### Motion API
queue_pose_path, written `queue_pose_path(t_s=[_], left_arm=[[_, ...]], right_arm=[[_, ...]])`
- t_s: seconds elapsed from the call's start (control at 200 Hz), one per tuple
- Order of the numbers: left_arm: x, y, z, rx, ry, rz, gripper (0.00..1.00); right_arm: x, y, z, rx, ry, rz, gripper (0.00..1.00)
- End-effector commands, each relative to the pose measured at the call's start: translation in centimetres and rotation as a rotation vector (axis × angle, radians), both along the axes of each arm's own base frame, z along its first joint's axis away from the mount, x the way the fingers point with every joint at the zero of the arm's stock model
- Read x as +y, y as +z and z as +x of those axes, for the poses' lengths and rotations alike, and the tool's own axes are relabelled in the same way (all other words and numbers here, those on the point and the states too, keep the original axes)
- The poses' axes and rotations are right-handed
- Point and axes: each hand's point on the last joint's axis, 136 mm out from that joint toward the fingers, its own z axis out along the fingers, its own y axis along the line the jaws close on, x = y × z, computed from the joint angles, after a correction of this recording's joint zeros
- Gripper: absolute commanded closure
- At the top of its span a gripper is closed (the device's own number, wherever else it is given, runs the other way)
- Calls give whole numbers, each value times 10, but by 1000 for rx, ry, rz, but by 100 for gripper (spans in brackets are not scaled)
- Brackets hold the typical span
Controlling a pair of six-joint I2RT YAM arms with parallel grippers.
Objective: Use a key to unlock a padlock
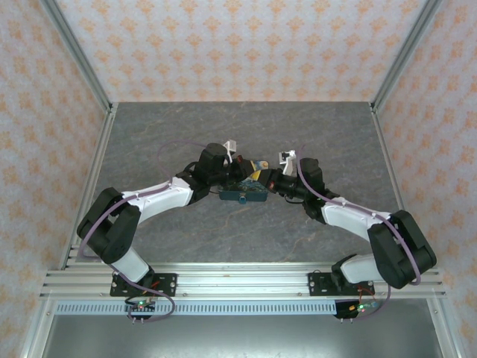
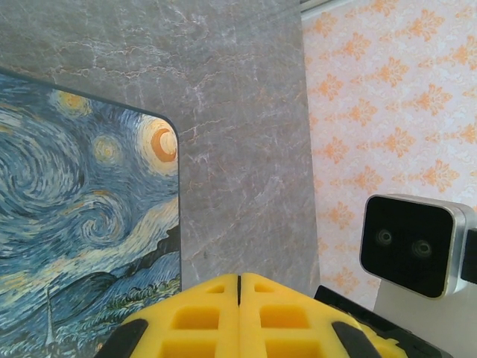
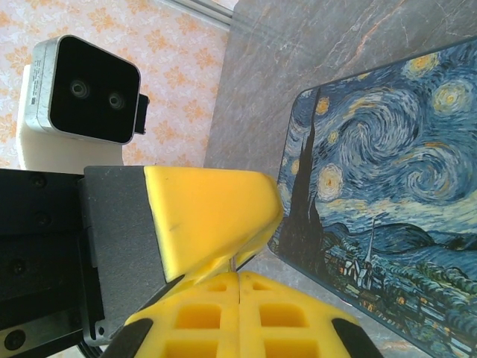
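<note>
Tabletop [image 1: 223, 119] in grey marble is spreading between papered walls. Both arms are bending at the elbow and reaching inward, the left arm [image 1: 160, 195] from the left and the right arm [image 1: 350, 215] from the right, wrists meeting mid-table over a painted box [image 1: 242, 195]. The left gripper [image 2: 238, 294] is pressing its yellow fingers together beside the box's corner. The right gripper [image 3: 238, 298] is likewise holding its fingers together, the left's yellow finger lying just above them. Where the padlock and key are sitting, I cannot tell.
</note>
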Motion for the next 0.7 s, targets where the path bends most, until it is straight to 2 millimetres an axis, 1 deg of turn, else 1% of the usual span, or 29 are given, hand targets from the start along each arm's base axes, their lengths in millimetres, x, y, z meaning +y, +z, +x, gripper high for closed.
queue_pose_path(t_s=[0.0, 0.075, 0.135, 0.19, 0.3, 0.36, 0.405, 0.415, 0.53, 0.696], left_arm=[[4, 1, 2, 3, 13, -1, 100], [9, 2, 3, 16, 43, 5, 100], [14, 4, 5, 22, 79, 0, 100], [20, 6, 6, 29, 119, -13, 100], [29, 12, 12, 42, 204, -71, 100], [33, 17, 15, 45, 245, -110, 100], [34, 21, 17, 43, 269, -141, 100], [34, 23, 18, 40, 273, -148, 100], [34, 39, 25, 3, 300, -212, 100], [31, 58, 31, -72, 291, -254, 100]], right_arm=[[-9, 18, 8, -51, -53, 37, 86], [-23, 23, 11, -51, -111, 49, 59], [-33, 29, 13, -58, -157, 62, 49], [-40, 35, 15, -69, -192, 71, 43], [-49, 39, 22, -56, -270, 87, 38], [-55, 42, 29, -44, -332, 126, 37], [-56, 43, 33, -41, -351, 156, 37], [-56, 46, 34, -47, -356, 170, 36], [-51, 58, 47, -54, -368, 274, 36], [-40, 69, 62, -61, -354, 369, 38]])
